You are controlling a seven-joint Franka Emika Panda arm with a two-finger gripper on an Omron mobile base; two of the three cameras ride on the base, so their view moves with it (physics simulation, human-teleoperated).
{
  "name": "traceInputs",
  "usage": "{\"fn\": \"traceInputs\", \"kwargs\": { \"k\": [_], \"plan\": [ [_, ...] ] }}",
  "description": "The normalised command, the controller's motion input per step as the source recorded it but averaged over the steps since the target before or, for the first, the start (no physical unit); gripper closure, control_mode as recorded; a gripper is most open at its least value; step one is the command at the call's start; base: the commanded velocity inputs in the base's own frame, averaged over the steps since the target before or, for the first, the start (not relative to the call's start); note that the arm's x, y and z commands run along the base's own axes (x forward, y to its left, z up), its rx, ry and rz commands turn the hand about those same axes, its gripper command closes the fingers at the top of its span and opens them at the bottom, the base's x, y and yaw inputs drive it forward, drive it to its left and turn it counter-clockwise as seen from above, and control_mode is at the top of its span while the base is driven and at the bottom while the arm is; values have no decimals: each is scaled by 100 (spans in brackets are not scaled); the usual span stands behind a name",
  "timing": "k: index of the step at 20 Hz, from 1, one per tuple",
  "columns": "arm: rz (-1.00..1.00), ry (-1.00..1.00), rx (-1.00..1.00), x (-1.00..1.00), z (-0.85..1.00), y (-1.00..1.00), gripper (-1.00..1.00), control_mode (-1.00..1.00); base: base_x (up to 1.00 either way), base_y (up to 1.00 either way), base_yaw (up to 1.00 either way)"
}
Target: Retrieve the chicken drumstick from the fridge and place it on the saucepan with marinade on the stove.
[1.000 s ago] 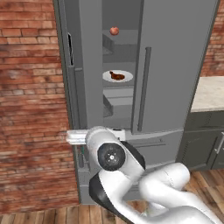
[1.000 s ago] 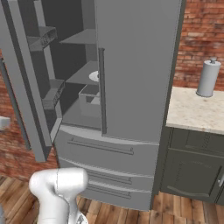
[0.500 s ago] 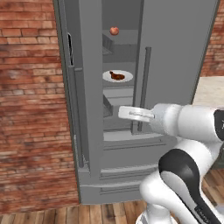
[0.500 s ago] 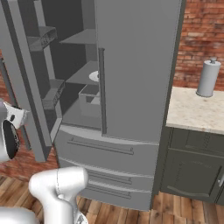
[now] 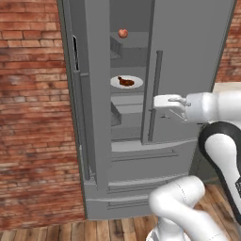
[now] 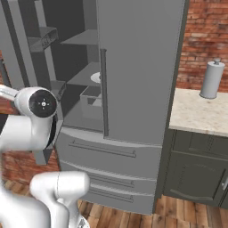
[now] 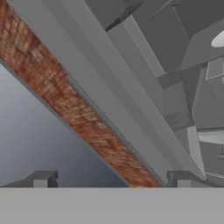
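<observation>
With the left door swung open, the tall grey stainless French-door fridge (image 5: 188,70) has its shelves exposed, so reaching in is possible. The small reddish-brown glossy chicken drumstick (image 5: 125,82) sits on a round white plate (image 5: 116,83) on the middle shelf, with a small round red apple (image 5: 123,33) up at 12 o'clock from it. The white arm's fingers (image 7: 111,179) are spread wide and holding nothing, hanging in front of the shut right door, roughly 4 o'clock from the plate. I'd guess it's lining up for the reach in. A paper towel roll (image 6: 210,79) stands on the tabletop (image 6: 196,113) beside the fridge.
</observation>
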Motion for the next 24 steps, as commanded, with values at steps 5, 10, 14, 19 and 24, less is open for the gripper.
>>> {"fn": "traceInputs", "kwargs": {
  "k": [5, 10, 14, 19, 24],
  "plan": [
    [5, 6, 0, 63, 0, -17, -100, -100, 0, 0, 0],
    [4, 3, 2, 76, 0, -22, -100, -100, 0, 0, 0],
    [0, 0, 0, 80, 0, -3, -100, -100, 0, 0, 0],
    [0, 0, 0, 88, 0, 9, -100, -100, 0, 0, 0],
    [0, 0, 0, 79, -1, 30, -100, -100, 0, 0, 0]
  ]
}}
